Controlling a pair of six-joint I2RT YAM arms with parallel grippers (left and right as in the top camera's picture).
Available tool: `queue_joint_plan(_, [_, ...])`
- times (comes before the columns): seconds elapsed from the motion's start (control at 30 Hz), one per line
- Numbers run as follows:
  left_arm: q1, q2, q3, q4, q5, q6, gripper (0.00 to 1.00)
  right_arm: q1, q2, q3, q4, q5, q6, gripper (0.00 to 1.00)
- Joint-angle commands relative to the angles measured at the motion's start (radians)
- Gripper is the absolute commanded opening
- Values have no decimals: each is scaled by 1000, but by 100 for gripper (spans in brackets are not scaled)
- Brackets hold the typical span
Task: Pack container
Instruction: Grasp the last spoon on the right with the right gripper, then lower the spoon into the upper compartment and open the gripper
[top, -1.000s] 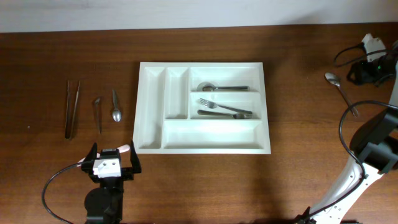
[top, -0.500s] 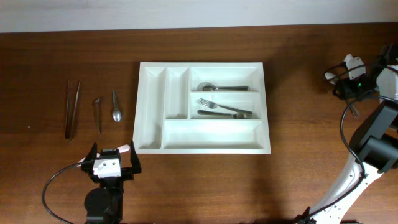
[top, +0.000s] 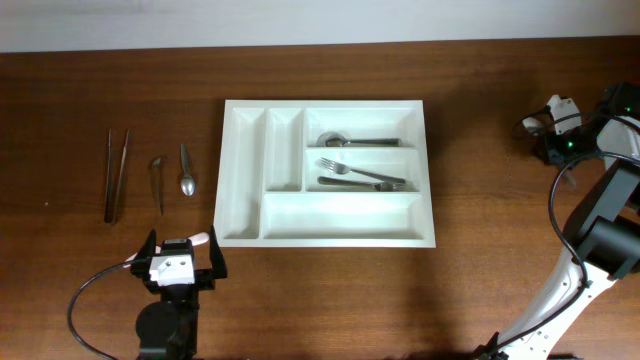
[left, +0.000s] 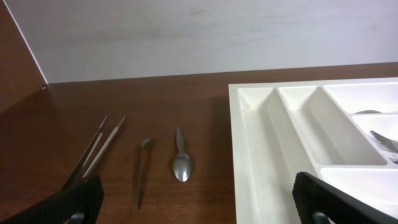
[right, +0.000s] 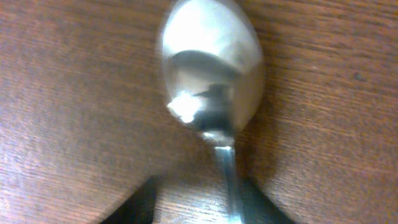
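Note:
The white container (top: 243, 170) lies mid-table. Its top long compartment holds a spoon (top: 358, 141) and the middle one holds forks (top: 362, 175); the bottom long one and the two narrow ones are bare. My right gripper (top: 556, 142) is down at the table's right side over a loose spoon. In the right wrist view the spoon's bowl (right: 211, 68) is in the upper middle of the frame. Its handle runs down between my open fingers (right: 199, 202), close to the right finger. My left gripper (top: 180, 262) is open and empty near the tray's front left corner (left: 199, 211).
Left of the tray lie long tweezers (top: 116, 175), a small thin utensil (top: 157, 183) and a teaspoon (top: 186, 170); they also show in the left wrist view, the teaspoon (left: 181, 163) nearest the tray. A pale wall runs behind the table's far edge.
My right gripper has come from the far right corner down and inward onto the loose spoon, now covering it in the overhead view. The left arm has not moved.

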Motion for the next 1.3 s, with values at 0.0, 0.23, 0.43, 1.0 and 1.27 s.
queue_joint_plan(0.0, [6, -6, -6, 1, 11, 19, 99, 5, 30, -41, -16, 14, 23, 18])
queue_joint_plan(0.23, [6, -6, -6, 1, 11, 19, 99, 30, 29, -37, -21, -26, 22, 4])
queue_joint_plan(0.43, [6, -6, -6, 1, 10, 19, 99, 77, 16, 45, -76, -73, 22, 4])
queue_joint_plan(1.0, [6, -6, -6, 1, 11, 19, 99, 305, -19, 378, -315, -123, -69, 4])
queue_joint_plan(1.27, [6, -6, -6, 1, 11, 19, 99, 466, -19, 472, -412, -174, -198, 4])
